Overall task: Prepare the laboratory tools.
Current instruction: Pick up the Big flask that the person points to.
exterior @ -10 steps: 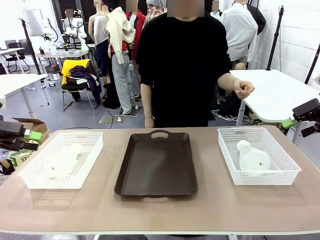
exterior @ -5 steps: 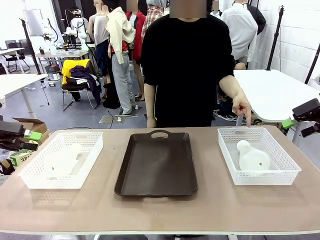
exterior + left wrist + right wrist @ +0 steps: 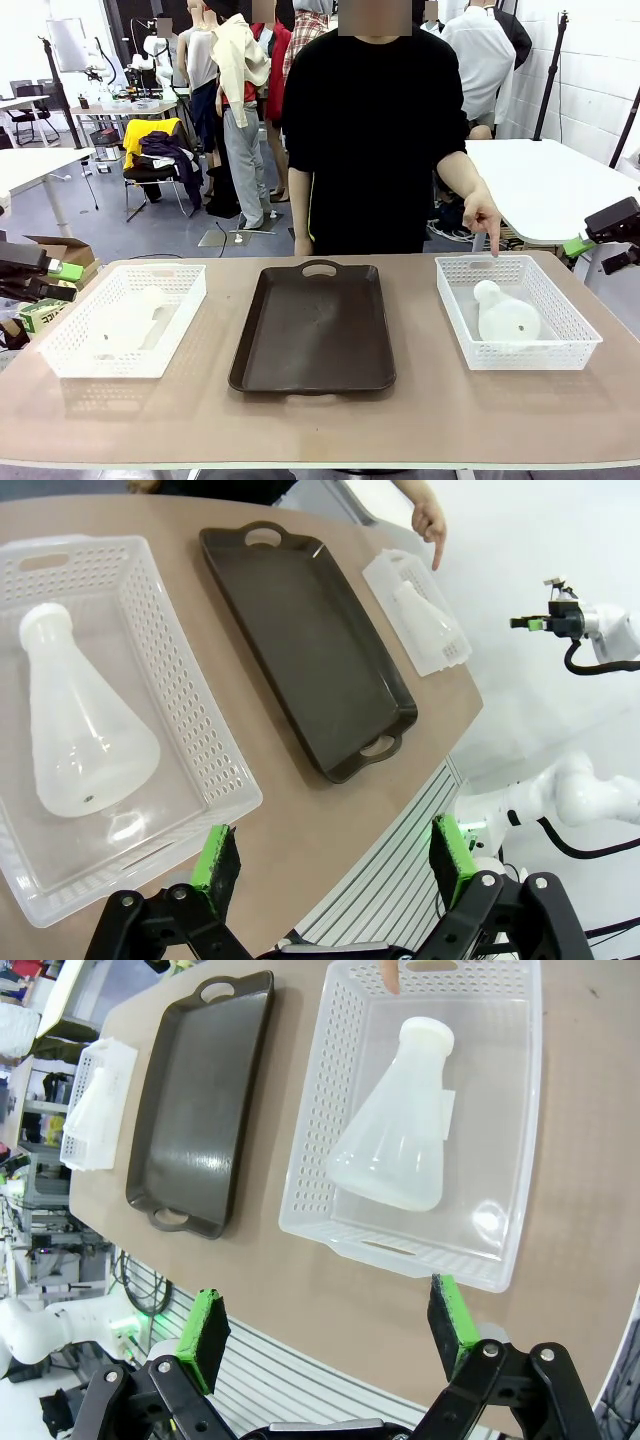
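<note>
Front: brown tray (image 3: 315, 325) mid table (image 3: 420, 420), white mesh left basket (image 3: 110, 362) and right basket (image 3: 530, 353) either side. Left flask (image 3: 130, 320) lies on its side in the left basket, right flask (image 3: 503, 313) on its side in the right one. Person's hand (image 3: 485, 215) points a finger down at the right basket's far rim. Left gripper (image 3: 62, 278) and right gripper (image 3: 592, 255) sit at the table's edges, well apart from the baskets. Left wrist: left gripper (image 3: 332, 850) jaws released, wide, empty, above the table edge; left flask (image 3: 85, 730) below in its basket, tray (image 3: 310, 650) beside it. Right wrist: right gripper (image 3: 330, 1330) jaws released, empty; right flask (image 3: 400, 1130) in its basket, neck toward the person's fingertip (image 3: 390, 975).
</note>
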